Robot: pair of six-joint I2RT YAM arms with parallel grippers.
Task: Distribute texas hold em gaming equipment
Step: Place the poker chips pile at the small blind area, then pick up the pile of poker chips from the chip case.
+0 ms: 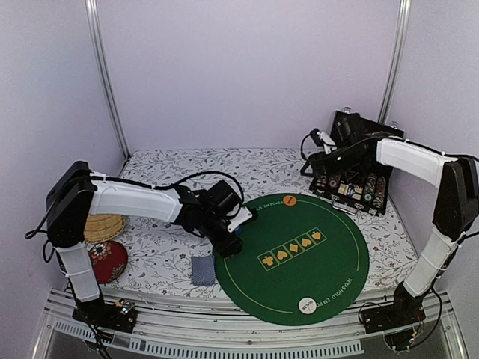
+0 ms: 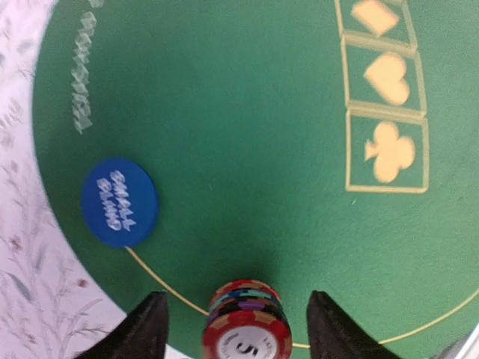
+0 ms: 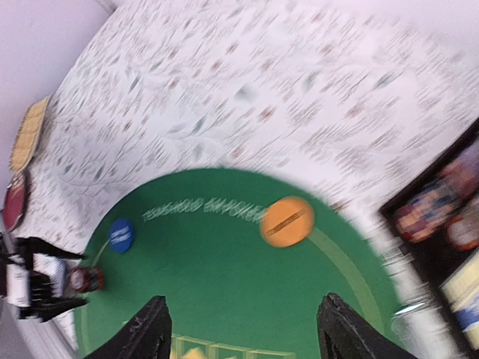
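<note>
A short stack of poker chips (image 2: 247, 325), red-white "5" chip on top, stands on the green round mat (image 2: 247, 134) near its yellow line. My left gripper (image 2: 238, 329) is open, one finger on each side of the stack and a gap to both. The blue "small blind" disc (image 2: 120, 202) lies on the mat beside it. From above, my left gripper (image 1: 232, 241) is over the mat's left edge. An orange disc (image 1: 290, 200) and a white disc (image 1: 307, 304) lie on the mat rim. My right gripper (image 1: 323, 139) is open and empty, raised beside the chip case (image 1: 352, 183).
A grey-blue card (image 1: 202, 269) lies on the flowered cloth just left of the mat. A red round cushion (image 1: 107, 260) and a straw basket (image 1: 101, 226) sit at the far left. The open black case with rows of chips stands at the back right.
</note>
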